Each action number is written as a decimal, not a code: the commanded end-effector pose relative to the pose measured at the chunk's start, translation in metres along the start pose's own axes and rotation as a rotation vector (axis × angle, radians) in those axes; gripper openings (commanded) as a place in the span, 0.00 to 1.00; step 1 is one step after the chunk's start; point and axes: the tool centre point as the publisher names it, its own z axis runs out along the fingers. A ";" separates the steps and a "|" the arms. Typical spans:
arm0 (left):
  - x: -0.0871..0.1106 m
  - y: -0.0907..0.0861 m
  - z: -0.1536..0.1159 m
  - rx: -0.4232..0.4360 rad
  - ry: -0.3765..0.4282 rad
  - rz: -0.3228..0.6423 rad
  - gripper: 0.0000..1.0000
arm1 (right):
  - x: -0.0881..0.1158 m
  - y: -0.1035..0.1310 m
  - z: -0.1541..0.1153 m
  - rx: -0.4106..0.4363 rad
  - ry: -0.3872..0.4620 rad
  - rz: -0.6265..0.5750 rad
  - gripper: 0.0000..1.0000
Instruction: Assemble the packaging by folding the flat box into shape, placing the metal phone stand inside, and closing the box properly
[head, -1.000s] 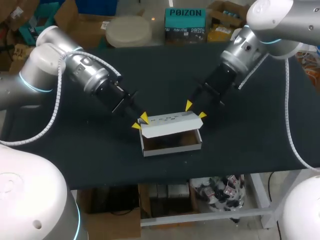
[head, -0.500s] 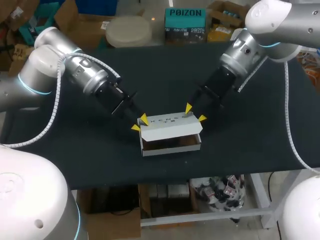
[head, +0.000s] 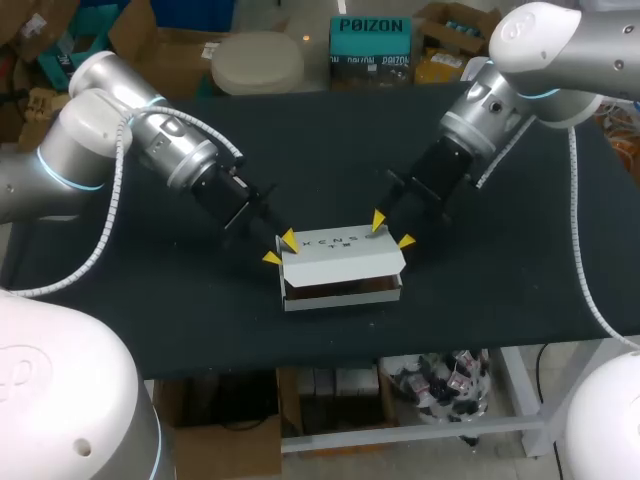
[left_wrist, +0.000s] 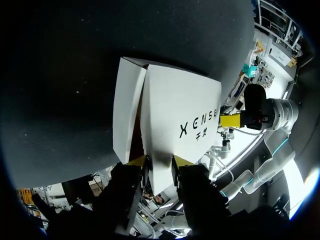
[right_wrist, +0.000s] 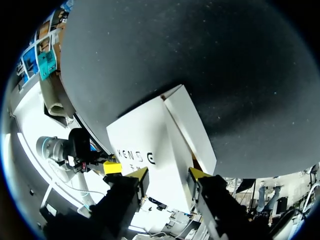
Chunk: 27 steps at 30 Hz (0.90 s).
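Box (head: 340, 290) long axis runs straight from left gripper (head: 279, 247) to right gripper (head: 391, 229), half-closed lid (head: 342, 250) stretching ahead of each with one short end at each, both equally near; cannot tell if either is clenched on it or released.

White rectangular cardboard box (head: 342, 268): lies on black counter (head: 150, 300), about middle, near front edge, long side toward front. Hinged lid (head: 340, 246) with dark print on top, tilted down over body, almost shut. Narrow gap at front shows brown inside; content hidden.
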 end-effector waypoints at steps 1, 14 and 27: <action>0.001 0.004 0.000 0.012 -0.005 -0.001 0.31 | 0.002 0.002 0.001 0.001 -0.004 -0.005 0.53; -0.005 0.004 -0.001 0.051 -0.022 0.013 0.33 | -0.002 0.002 0.002 -0.014 -0.026 -0.031 0.52; -0.007 0.005 -0.002 0.065 -0.026 0.019 0.31 | -0.006 0.006 0.006 -0.027 -0.043 -0.062 0.54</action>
